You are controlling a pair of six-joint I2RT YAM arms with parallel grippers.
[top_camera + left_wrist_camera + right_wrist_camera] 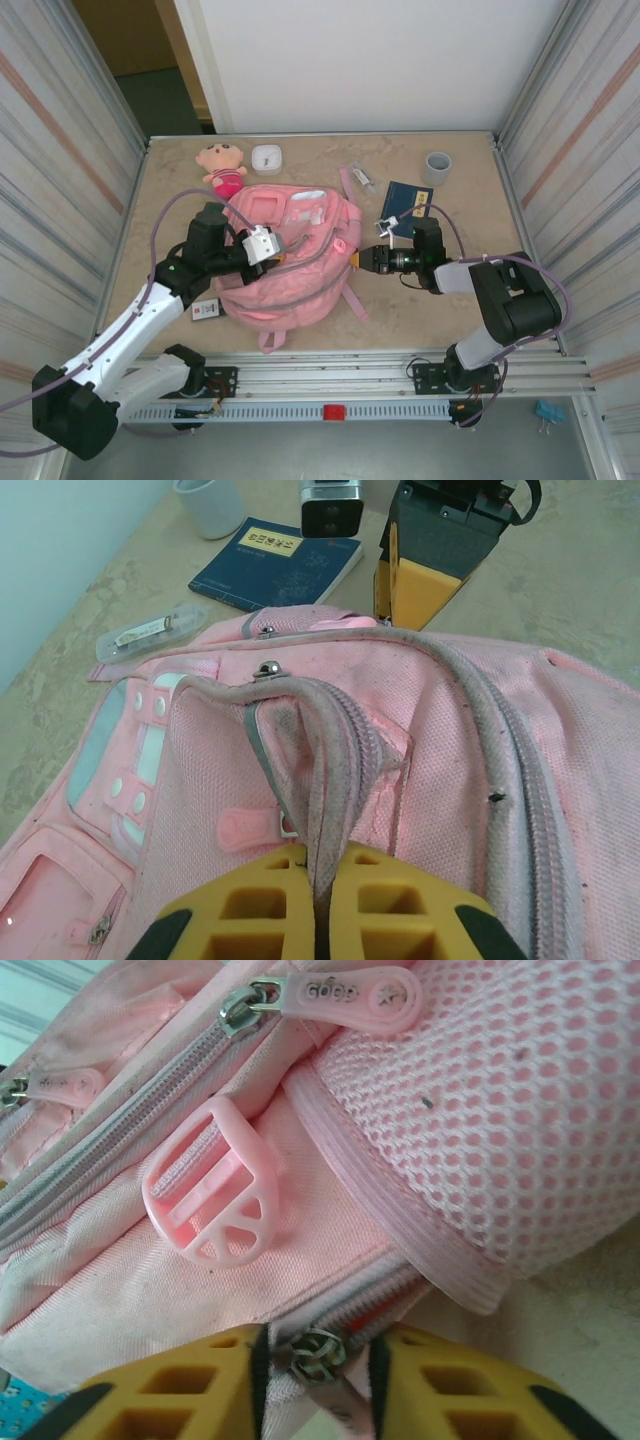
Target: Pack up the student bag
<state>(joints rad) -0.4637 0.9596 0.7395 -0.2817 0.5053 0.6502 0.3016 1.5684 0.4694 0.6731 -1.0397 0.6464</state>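
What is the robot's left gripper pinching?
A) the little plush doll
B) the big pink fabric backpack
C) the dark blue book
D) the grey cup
B: in the left wrist view, the left gripper is shut on a raised, zipper-edged fold of the big pink fabric backpack.

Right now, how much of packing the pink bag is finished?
Nothing looks packed yet: the blue book, doll and grey cup lie on the table outside the student bag. In hand: the left gripper pinches a strip along the bag's zipper, and the right gripper has its jaws around a zipper pull, seemingly to open it. Left: opening it and putting things in.
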